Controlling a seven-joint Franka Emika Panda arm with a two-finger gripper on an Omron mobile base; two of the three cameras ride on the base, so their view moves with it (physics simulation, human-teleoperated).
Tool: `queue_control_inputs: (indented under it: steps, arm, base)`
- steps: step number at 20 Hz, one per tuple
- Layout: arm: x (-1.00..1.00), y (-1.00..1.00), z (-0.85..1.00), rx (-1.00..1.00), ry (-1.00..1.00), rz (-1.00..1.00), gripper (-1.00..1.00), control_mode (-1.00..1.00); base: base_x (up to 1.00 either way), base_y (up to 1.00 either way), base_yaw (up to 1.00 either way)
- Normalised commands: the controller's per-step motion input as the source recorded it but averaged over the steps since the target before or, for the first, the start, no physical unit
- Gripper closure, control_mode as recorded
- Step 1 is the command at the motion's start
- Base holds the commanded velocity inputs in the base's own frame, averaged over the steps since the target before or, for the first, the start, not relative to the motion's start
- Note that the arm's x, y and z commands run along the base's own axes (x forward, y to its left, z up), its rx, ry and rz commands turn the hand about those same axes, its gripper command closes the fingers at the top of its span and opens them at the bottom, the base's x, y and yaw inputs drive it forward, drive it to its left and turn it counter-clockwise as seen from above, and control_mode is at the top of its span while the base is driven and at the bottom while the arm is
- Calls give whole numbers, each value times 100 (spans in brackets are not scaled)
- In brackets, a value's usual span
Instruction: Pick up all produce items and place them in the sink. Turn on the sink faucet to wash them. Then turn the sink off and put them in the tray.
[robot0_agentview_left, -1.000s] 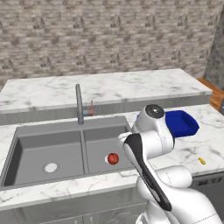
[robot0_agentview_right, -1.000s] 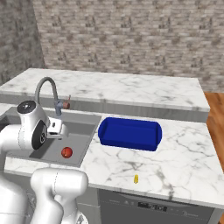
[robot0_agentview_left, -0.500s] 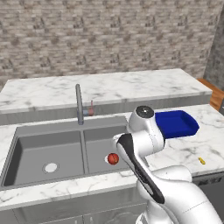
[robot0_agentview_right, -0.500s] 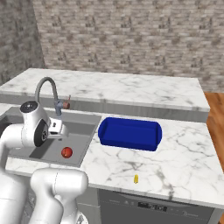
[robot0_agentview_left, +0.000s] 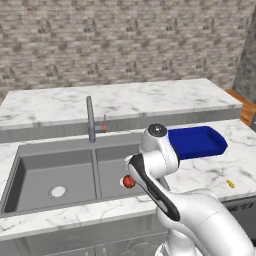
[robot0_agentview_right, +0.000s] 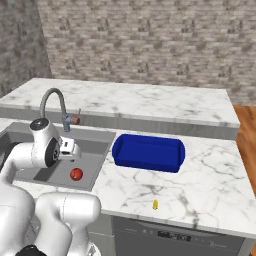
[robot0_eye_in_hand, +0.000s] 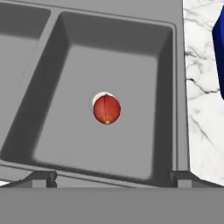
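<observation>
The tomato-like fruit (robot0_eye_in_hand: 106, 110) lies in the right bowl of the double-basin sink (robot0_agentview_left: 30, 150), sitting right over the round white drain, so the placing step looks done for this one item; whether it has been washed cannot be told, and no water shows at the gooseneck faucet (robot0_agentview_left: 91, 120). My reading is that the step in hand is either turning to the faucet's small side lever (robot0_agentview_right: 77, 116) or fetching the fruit back out for the blue tray (robot0_agentview_right: 148, 152), which sits on the marble counter (robot0_agentview_right: 210, 175) just beside the sink. The gripper (robot0_eye_in_hand: 111, 177) hangs above the right bowl with its jaws spread wide and nothing between them; in the hand view the fruit sits toward 12 o'clock from the fingertips (robot0_eye_in_hand: 44, 176), near the middle of the picture and well apart from them, so a pick would call for a straight descent centred on the fruit before closing. From the left base view the faucet stands toward 10 o'clock from the fruit, and the tray toward 2 o'clock. A small yellow item (robot0_agentview_right: 155, 204) lies on the counter toward 5 o'clock from the tray; too small to identify
</observation>
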Motion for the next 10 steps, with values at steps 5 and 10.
queue_control_inputs:
  steps: [5, 10]
  arm:
    - [32, 8, -31, -1, 4, 0, -100, -100]
    - [28, 9, -32, 0, 4, 0, -100, -100]
  base:
    - [0, 0, 0]
    - [0, 0, 0]
